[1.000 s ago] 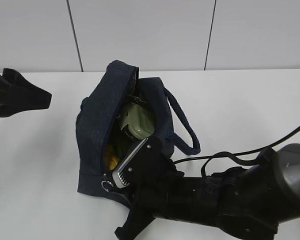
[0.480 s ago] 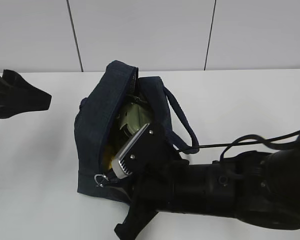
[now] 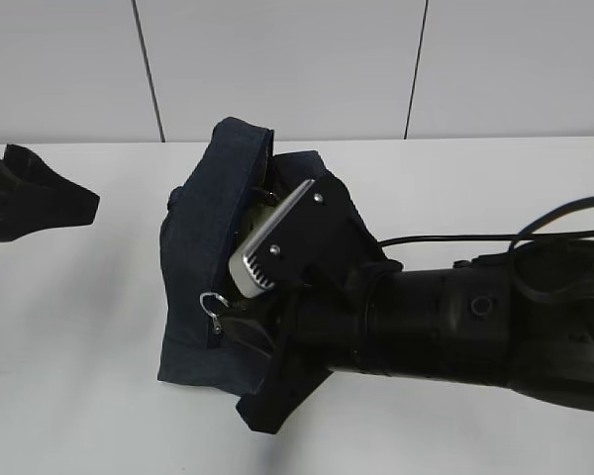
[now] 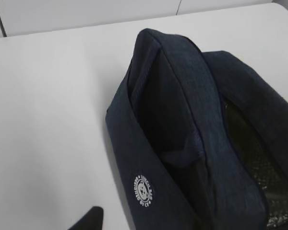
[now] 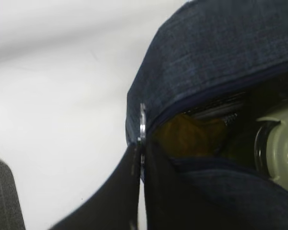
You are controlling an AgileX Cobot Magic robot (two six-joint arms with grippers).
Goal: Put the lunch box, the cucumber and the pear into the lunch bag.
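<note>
The dark navy lunch bag (image 3: 200, 247) lies in the middle of the white table, its top slit partly open. In the right wrist view the pale green lid of the lunch box (image 5: 281, 149) and the yellow-brown pear (image 5: 192, 136) show inside the opening. The cucumber is hidden. My right gripper (image 3: 240, 289) reaches over the bag and is shut on the metal ring pull (image 3: 214, 305) of the zipper, whose ring (image 5: 142, 125) sticks out just past the tips. My left gripper (image 3: 49, 193) hangs open and empty at the far left, well apart from the bag.
The left wrist view looks down on the bag's side with a round white logo (image 4: 143, 190). The right arm's thick black body (image 3: 455, 327) and its cable lie across the table's front right. Bare white table surrounds the bag.
My right gripper has travelled away from the front end of the bag with the ring pull in it. The slit has narrowed, and the pear and most of the lunch box no longer show from outside.
</note>
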